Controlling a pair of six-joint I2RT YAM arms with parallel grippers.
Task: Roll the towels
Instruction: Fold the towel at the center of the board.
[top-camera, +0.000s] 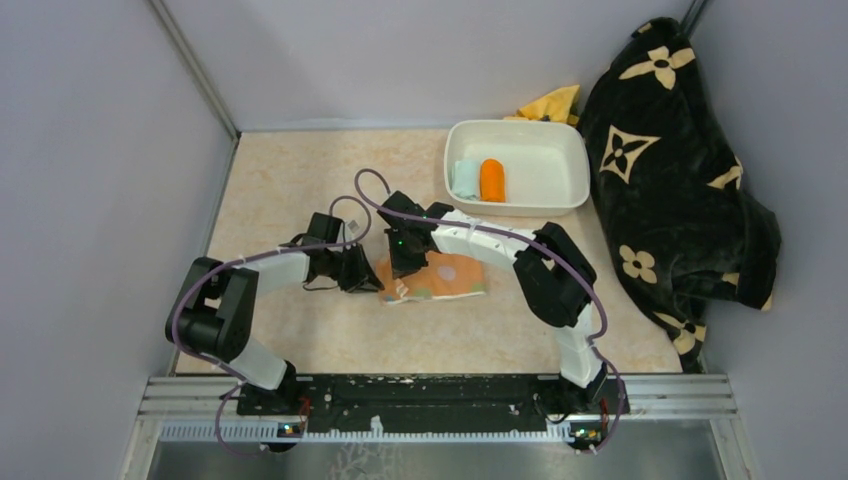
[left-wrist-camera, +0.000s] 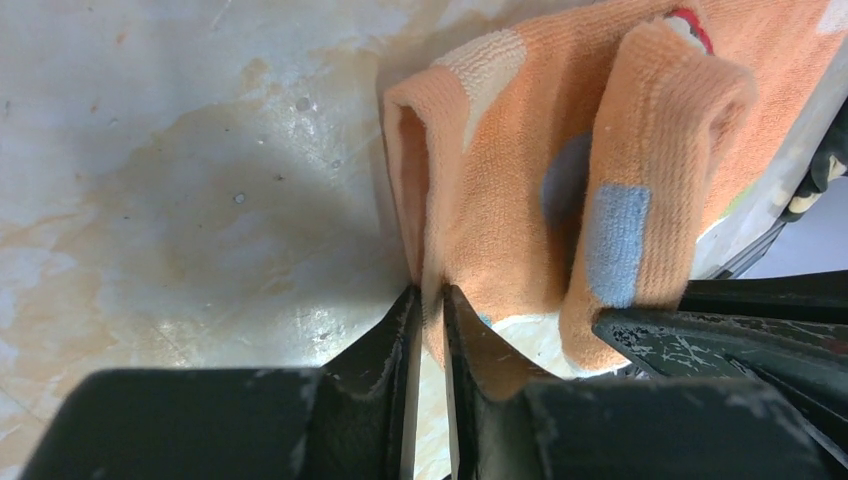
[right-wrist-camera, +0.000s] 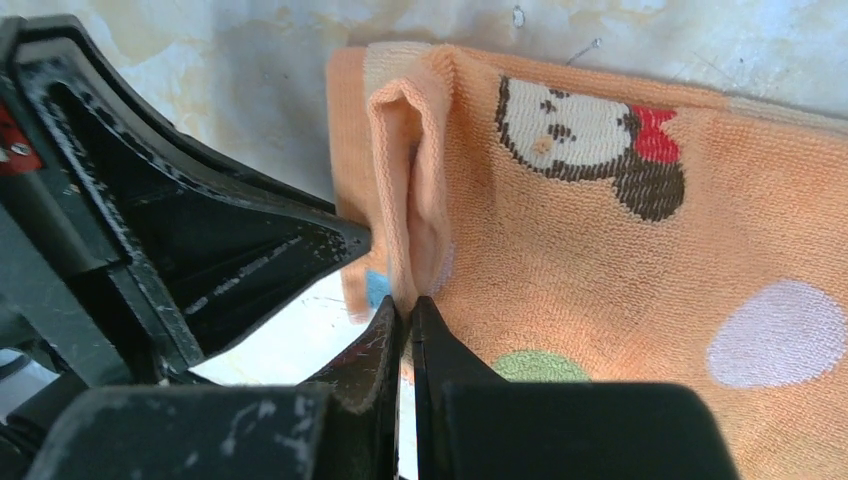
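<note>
polka-dot towel (top-camera: 445, 278) lay mid tabletop (top-camera: 290, 190), left edge folded up; i had left tool (left-wrist-camera: 428, 300) and right tool (right-wrist-camera: 408, 308) each clamped on that fold. thin pinches might slip, i judged, undoing the roll.

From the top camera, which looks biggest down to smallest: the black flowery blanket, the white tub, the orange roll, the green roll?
1. black blanket with tan flowers
2. white plastic tub
3. bright orange rolled towel and pale mint rolled towel look alike

Bright, even light. A soft shadow lies on the table (left-wrist-camera: 200, 230) just left of the dotted towel (left-wrist-camera: 500, 180), with small shiny spots.
</note>
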